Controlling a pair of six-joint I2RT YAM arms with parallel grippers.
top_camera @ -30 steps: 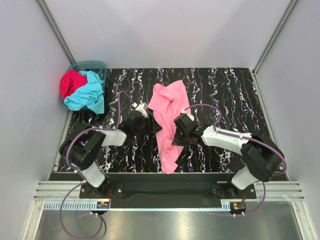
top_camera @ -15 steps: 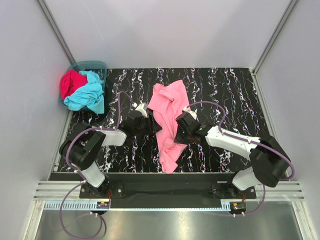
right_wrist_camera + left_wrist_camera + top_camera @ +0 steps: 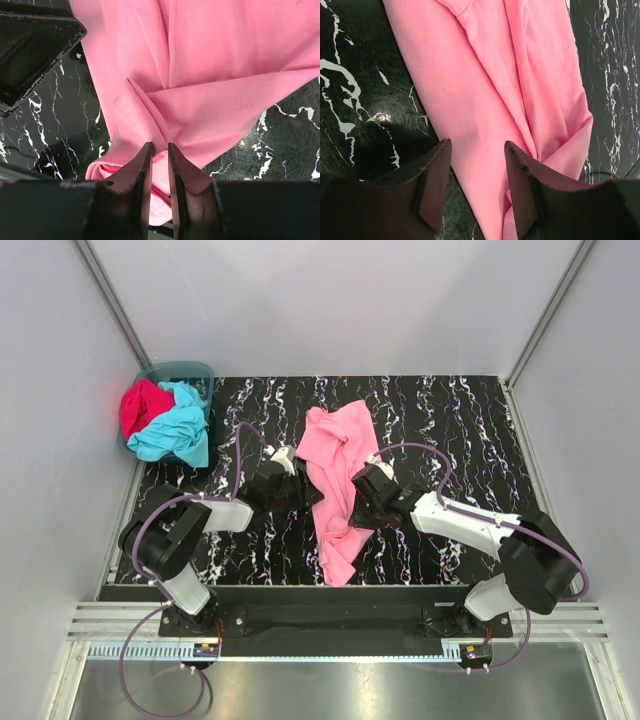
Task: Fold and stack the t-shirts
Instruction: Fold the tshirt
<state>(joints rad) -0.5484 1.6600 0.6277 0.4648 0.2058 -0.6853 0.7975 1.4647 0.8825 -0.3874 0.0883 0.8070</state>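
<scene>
Spreading the crumpled light pink cotton t-shirt [image 3: 338,455] flat on the black marbled bench [image 3: 450,420] is my step in hand. My left gripper [image 3: 477,150] hangs, jaws apart, over that shirt's left edge. My right gripper [image 3: 160,147] stands narrowly apart at a raised fold near the shirt's lower end. Next, I judge, each gripper needs a corner to pull flat. The turquoise t-shirt [image 3: 175,430] and crimson t-shirt [image 3: 142,405] sit heaped in a teal plastic basket [image 3: 190,368], well apart from it.

A teal plastic basket [image 3: 186,368] sits at the far-left corner of the black marbled tabletop [image 3: 450,430] (white-veined).

Black white-veined tabletop [image 3: 460,420] between plain pale grey walls [image 3: 330,300]
</scene>
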